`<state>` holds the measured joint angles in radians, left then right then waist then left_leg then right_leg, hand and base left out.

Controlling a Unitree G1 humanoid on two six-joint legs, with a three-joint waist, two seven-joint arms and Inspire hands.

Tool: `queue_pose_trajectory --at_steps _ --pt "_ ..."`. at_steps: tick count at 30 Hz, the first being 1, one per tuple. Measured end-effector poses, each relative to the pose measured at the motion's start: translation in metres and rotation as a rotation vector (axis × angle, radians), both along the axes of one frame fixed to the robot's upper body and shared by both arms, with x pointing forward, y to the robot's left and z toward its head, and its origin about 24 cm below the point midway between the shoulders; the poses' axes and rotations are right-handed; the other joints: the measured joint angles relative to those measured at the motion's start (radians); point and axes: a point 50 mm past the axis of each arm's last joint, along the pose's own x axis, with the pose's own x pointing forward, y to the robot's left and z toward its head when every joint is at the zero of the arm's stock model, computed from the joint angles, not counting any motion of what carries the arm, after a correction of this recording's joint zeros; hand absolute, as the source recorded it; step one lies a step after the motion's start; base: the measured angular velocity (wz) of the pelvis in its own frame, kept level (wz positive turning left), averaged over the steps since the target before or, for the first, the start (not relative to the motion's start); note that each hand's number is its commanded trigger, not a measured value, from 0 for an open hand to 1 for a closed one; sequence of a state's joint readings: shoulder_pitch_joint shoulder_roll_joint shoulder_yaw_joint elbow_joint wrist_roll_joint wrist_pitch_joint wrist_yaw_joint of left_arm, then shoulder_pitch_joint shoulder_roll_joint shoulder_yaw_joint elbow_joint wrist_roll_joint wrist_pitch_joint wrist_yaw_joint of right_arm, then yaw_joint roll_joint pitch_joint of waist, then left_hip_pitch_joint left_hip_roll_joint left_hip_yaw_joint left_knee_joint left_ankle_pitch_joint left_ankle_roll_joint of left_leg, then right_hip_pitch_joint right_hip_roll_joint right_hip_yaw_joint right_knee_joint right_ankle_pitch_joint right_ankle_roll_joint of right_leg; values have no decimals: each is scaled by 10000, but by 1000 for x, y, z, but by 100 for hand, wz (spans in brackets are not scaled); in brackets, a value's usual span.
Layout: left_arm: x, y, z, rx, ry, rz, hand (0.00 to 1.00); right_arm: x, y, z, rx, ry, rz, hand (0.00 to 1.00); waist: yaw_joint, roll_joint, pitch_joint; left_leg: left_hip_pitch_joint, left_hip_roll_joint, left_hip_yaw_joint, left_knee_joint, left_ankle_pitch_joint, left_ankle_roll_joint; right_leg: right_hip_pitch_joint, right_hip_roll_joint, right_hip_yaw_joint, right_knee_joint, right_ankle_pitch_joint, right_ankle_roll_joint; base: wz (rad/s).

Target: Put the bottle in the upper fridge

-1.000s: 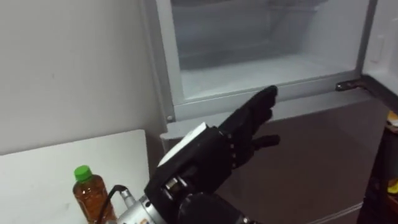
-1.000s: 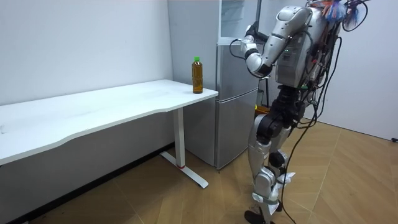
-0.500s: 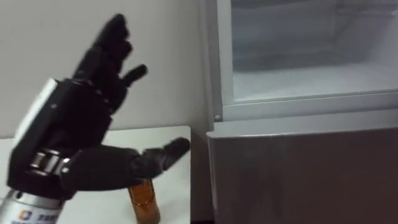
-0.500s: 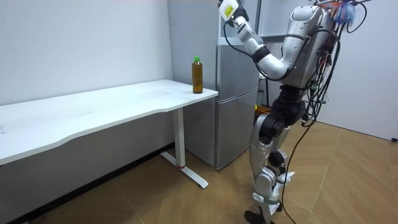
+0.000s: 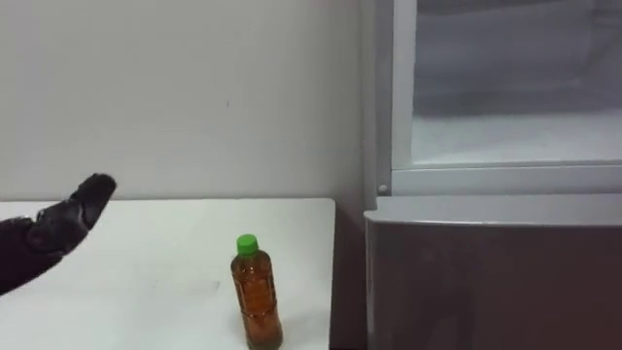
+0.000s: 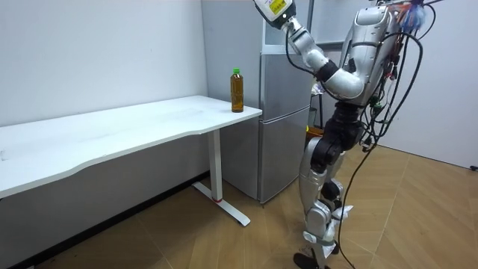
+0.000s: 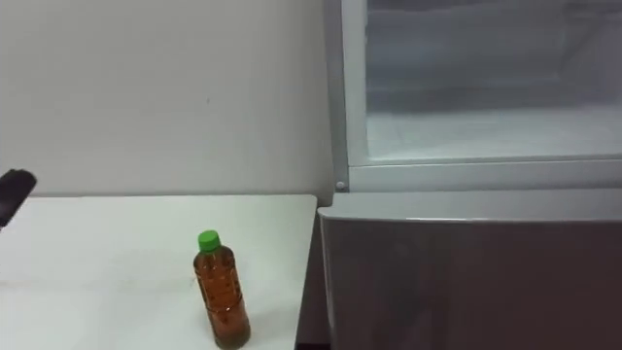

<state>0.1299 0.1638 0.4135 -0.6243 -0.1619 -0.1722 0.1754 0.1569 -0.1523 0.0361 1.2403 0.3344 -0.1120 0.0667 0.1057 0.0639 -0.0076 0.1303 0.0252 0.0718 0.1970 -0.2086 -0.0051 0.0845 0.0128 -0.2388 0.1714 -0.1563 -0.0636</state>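
One bottle (image 5: 257,297) upright on table (image 5: 146,253), long axis vertical, green cap (image 5: 247,245) up, left hand (image 5: 49,231) empty, outstretched

The bottle (image 5: 257,303) stands on the table (image 5: 146,258) near its edge, left of the fridge (image 5: 496,277)

A green-capped amber bottle (image 7: 221,292) is standing upright near the desk's (image 7: 97,262) right edge, beside the fridge (image 7: 466,277), whose upper compartment (image 7: 486,97) is standing open. The left hand (image 7: 12,191) is showing far left.
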Motion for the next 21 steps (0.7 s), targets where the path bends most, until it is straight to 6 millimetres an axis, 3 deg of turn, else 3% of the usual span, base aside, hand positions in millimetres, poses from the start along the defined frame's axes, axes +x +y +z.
queue_pose_trajectory --at_steps 3,6,9,11,12,14,15,17,21 --pt "-5 14 -17 -689 579 824 0 -2 -1 0 -130 15 -213 0 -15 106 37 69 -10 -77 -16 -17 21 115 -17 -80 18 -120 116 9" --pt "-8 29 -50 -1752 1903 1440 0 -1 -2 1 -335 -6 -66 0 -40 117 40 20 -19 -200 -107 -27 25 94 -13 -129 42 -135 114 7" --pt "-17 43 -92 -3133 3375 2101 0 -1 -3 2 -414 -60 -14 0 -122 45 19 16 -33 -198 -147 -25 23 13 -46 -126 196 -169 41 -1" --pt "-27 50 -139 -4535 5045 2636 0 1 -3 2 -375 -86 -22 0 -212 12 5 47 -40 -186 -168 -26 23 38 -49 -135 199 -158 10 2" --pt "-29 50 -152 -4863 5515 2711 0 1 -3 2 -376 -94 -1 0 -204 -10 -2 45 -40 -176 -176 -27 24 28 -49 -131 195 -159 11 0" --pt "-46 46 -214 -6192 7902 3128 0 0 -3 2 -408 -79 86 0 -192 -82 -1 96 -41 -152 -242 -27 25 24 -48 -99 194 -165 11 -5" --pt "-53 43 -230 -6439 8634 3289 0 1 -3 2 -434 -89 174 0 -181 -104 0 145 -37 -115 -286 -27 25 35 -48 -93 193 -166 10 -15" --pt "-90 27 -286 -7201 11581 3716 0 3 -2 3 -437 -165 320 0 -234 -214 50 274 -6 41 -310 -104 20 155 -29 -95 141 -168 7 -12" --pt "-138 3 -325 -7397 14496 3741 0 -1 -2 3 -511 -74 438 0 -223 -535 12 301 8 45 -315 -196 42 250 14 -59 1 -159 42 0"
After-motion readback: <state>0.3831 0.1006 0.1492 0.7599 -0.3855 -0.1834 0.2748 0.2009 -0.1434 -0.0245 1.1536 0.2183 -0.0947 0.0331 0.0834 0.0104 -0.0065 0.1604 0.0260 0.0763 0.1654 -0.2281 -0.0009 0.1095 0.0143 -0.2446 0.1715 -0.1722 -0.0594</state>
